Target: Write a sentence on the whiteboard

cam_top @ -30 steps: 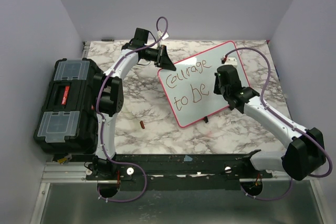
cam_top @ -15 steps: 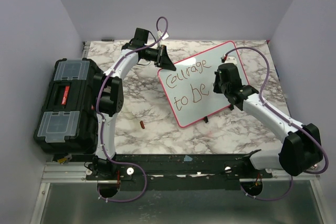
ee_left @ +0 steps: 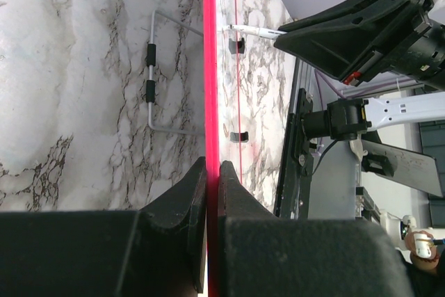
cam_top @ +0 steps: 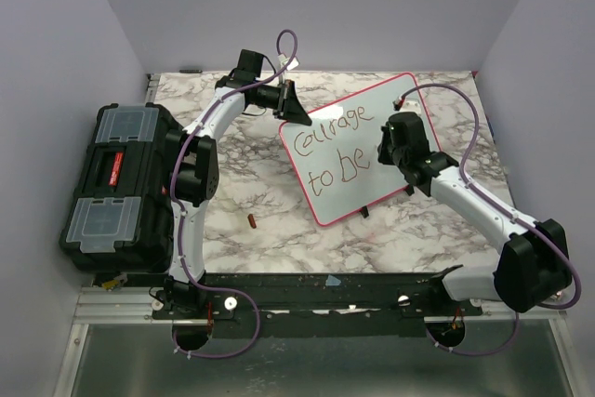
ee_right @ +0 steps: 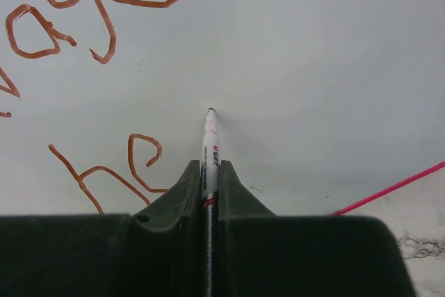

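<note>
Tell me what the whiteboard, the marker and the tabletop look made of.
Whiteboard: smooth white coated panel with an even sheen, the ink sitting on its surface. Its thin pink-red rim is probably plastic. Marker: smooth white barrel with printed lettering, looks like plastic. Tabletop: white with grey marble veining; I cannot tell real stone from printed laminate.

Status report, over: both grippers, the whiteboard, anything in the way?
Left gripper shut on edge of glossy white pink-rimmed whiteboard. Right gripper shut on white marker pen, tip right of "be". Sentence reads "Courage to be". Nothing blocking writing area.
</note>
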`<control>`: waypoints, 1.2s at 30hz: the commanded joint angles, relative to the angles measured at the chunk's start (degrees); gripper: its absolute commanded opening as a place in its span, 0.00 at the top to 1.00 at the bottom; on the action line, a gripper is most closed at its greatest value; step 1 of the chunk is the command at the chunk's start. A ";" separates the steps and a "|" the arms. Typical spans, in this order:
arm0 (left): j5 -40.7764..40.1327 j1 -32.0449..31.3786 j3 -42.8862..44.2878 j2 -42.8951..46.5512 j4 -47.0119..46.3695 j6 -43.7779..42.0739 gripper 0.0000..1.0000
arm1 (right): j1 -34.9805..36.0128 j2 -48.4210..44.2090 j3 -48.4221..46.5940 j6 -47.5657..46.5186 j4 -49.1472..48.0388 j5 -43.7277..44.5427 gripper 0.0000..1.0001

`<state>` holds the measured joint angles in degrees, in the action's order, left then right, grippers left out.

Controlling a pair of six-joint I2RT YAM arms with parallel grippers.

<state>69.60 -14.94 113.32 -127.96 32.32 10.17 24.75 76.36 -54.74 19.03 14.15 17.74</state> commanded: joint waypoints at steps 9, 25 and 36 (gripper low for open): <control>0.14 0.44 -0.20 1.05 -4.06 -5.25 1.00 | -0.25 -3.77 5.75 1.65 1.49 0.39 0.99; 0.36 0.44 -0.38 1.22 -4.16 -5.25 1.00 | -0.79 2.00 -1.04 -1.10 0.92 4.42 0.99; 0.28 0.44 -0.33 1.05 -4.37 -4.99 1.00 | -1.11 4.56 -4.12 -2.09 0.35 3.82 0.99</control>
<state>69.47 -14.94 113.32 -127.96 32.29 10.76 23.90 79.07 -57.10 17.85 14.55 21.52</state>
